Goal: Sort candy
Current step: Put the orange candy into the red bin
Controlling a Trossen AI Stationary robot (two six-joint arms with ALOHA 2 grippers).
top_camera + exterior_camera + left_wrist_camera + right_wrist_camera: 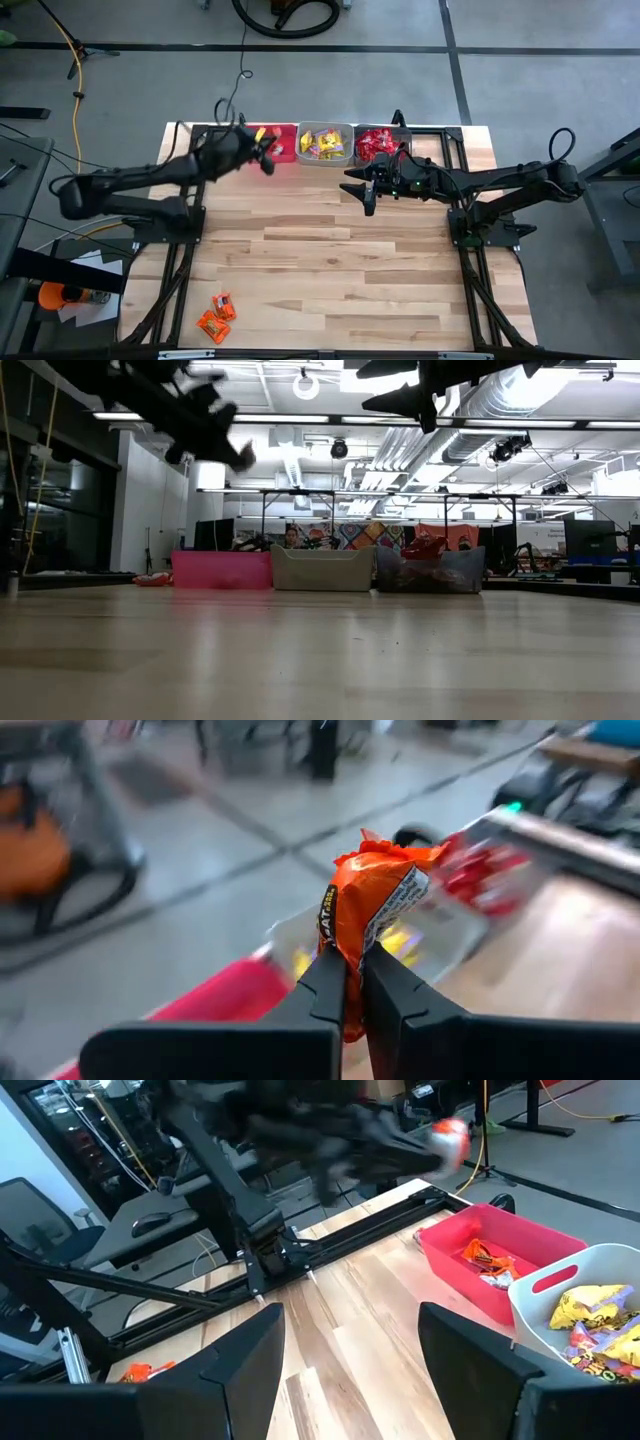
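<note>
My left gripper [352, 982] is shut on an orange wrapped candy [375, 905] and hovers high over the red bin [280, 142] at the table's far edge; in the right wrist view it is a blur with the candy [450, 1135]. The red bin holds orange candies [490, 1260], the clear grey bin [327, 142] yellow ones, the dark bin [383, 140] red ones. Two orange candies [218, 316] lie flat on the table near its near left corner. My right gripper [350, 1350] is open, raised over the table just in front of the dark bin, touching nothing. My left gripper pinches the orange candy between its two fingers [330, 985], gripping the packet's lower part [352, 955]. The packet stands up above the fingertips, lifted clear of table and bins.
The three bins stand side by side along the far edge. The table's middle is bare wood [330, 260]. Dark frame rails [170, 270] run along both table sides under the arms. Cables and a stand lie on the floor beyond.
</note>
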